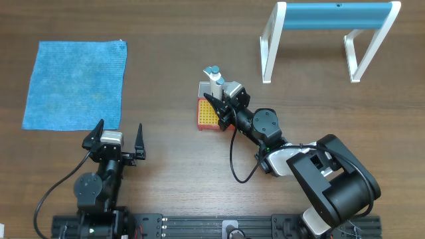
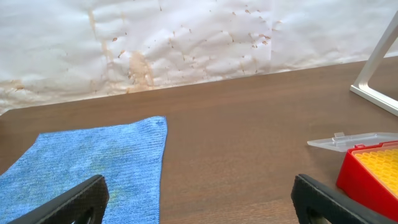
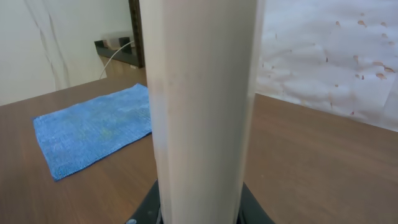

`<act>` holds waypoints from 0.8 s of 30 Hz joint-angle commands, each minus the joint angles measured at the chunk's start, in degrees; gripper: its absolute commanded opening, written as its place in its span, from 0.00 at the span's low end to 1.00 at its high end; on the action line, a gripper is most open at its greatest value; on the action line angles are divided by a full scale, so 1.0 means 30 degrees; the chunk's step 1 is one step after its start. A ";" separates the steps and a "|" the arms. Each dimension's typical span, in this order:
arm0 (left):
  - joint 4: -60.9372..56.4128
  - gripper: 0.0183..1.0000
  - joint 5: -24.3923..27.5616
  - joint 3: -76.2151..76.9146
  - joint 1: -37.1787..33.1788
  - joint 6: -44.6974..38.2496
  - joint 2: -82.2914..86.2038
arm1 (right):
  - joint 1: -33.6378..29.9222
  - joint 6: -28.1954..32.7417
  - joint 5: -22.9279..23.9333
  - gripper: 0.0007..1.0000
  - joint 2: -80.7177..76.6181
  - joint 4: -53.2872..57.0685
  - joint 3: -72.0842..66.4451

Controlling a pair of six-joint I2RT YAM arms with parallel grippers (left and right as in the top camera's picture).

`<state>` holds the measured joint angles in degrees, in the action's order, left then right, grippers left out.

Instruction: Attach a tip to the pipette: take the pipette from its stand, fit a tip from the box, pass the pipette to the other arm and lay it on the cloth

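From above, the right gripper (image 1: 222, 99) is clamped on the slim white plastic pipette (image 1: 214, 78) with its blue-grey cap. It holds the pipette over the red tip box (image 1: 207, 114) with a yellow rack, mid-counter. The white-and-blue frame stand (image 1: 332, 26) is well apart at the back, and the flat blue woven cloth (image 1: 73, 85) lies far left. The left gripper (image 1: 120, 129) waits near the cloth, its fingers spread apart. Its wrist view takes in the cloth (image 2: 87, 168), the brown wooden counter (image 2: 249, 124) and the tip box (image 2: 373, 174) with a clear lid (image 2: 351, 142) folded back. In the right wrist view the pipette (image 3: 205, 106) rises as a smooth pale barrel. It probably handles light, rigid and a little slick, so the thick barrel is the place to grip, sparing the plunger and the slender, likely delicate lower end. Whether a tip is seated is hidden. No brand, label or writing is legible.
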<state>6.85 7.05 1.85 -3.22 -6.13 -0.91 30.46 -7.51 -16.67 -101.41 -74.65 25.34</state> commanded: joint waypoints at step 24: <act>0.0087 0.95 -0.0204 -0.0044 -0.0044 0.0044 0.0073 | 0.0131 -0.0284 -0.0211 0.08 0.8422 1.1045 0.3723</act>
<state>6.85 7.05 1.85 -3.22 -6.13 -0.91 30.46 -7.68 -16.73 -84.44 -53.21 30.04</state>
